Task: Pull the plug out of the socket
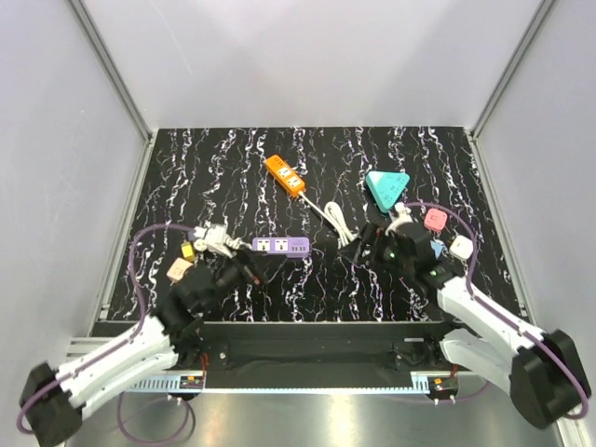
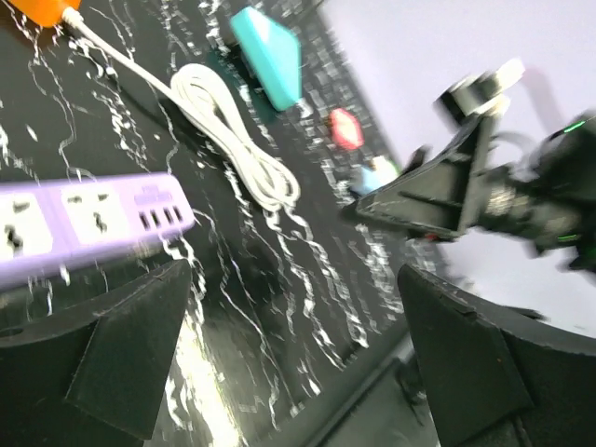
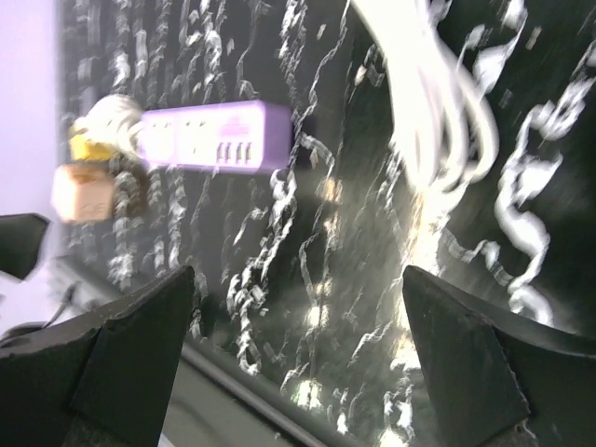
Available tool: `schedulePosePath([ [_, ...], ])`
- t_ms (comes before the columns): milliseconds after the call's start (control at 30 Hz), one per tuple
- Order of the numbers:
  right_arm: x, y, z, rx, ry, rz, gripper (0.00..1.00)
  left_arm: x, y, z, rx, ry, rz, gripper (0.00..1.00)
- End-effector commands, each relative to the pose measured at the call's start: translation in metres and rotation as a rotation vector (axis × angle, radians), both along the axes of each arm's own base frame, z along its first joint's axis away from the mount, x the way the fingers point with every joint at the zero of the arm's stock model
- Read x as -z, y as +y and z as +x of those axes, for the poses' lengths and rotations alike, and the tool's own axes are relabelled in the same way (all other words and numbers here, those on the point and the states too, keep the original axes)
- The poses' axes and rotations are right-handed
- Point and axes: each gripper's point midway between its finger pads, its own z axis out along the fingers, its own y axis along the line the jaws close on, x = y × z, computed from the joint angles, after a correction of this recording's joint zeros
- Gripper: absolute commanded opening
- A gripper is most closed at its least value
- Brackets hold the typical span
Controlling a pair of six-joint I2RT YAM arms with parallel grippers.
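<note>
A purple power strip lies left of the table's centre, with a bundled whitish cable at its left end. My left gripper is open and empty, just in front of the strip. In the left wrist view the strip lies past the left finger, with bare table between the fingers of the gripper. My right gripper is open and empty, to the right of the strip. Its wrist view shows the strip and its cable far off, and bare table under the gripper.
An orange power strip with a coiled white cable lies at the back centre. A teal triangular socket, pink adapter and white adapter are on the right. Yellow and pink adapters sit left.
</note>
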Motion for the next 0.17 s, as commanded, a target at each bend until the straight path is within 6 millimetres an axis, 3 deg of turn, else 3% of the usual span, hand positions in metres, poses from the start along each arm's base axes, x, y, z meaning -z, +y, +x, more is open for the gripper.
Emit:
schedulePosePath([
  [0,-0.028,0.017,-0.013,-0.025,-0.062,0.236,1.0,-0.002,0.014,-0.023,0.021,-0.008,-0.127,0.99],
  [33,-0.021,0.015,-0.02,-0.023,-0.08,0.271,1.0,-0.003,0.015,-0.029,0.04,-0.016,-0.156,0.99],
  [67,-0.019,0.014,-0.024,-0.007,-0.074,0.314,1.0,0.009,0.014,-0.035,0.063,0.001,-0.181,0.99],
  [133,-0.013,0.013,-0.039,-0.026,-0.089,0.384,1.0,-0.026,0.011,-0.059,0.181,-0.118,-0.333,0.99],
])
